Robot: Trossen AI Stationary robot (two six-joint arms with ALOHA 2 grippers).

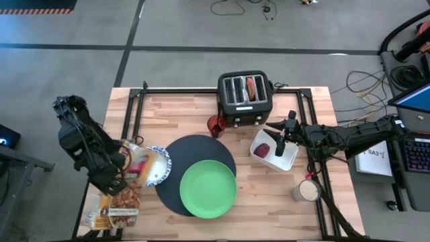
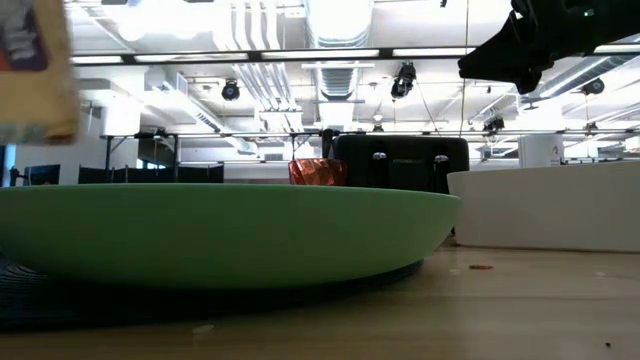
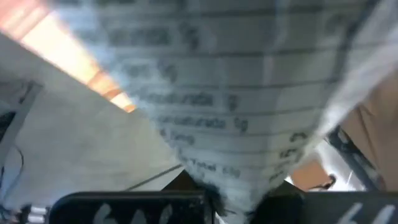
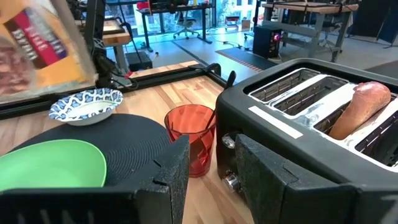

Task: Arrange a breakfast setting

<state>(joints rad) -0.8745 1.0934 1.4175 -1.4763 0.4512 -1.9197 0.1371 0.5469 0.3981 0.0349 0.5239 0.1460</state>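
Now your round ribbed black mat carries the smooth lime-green plate; the patterned bowl, seemingly empty, sits at its edge. Your left gripper pinches a crinkly printed bag. Your right gripper, fingers parted, hovers over the white tray holding a dark-red lump.
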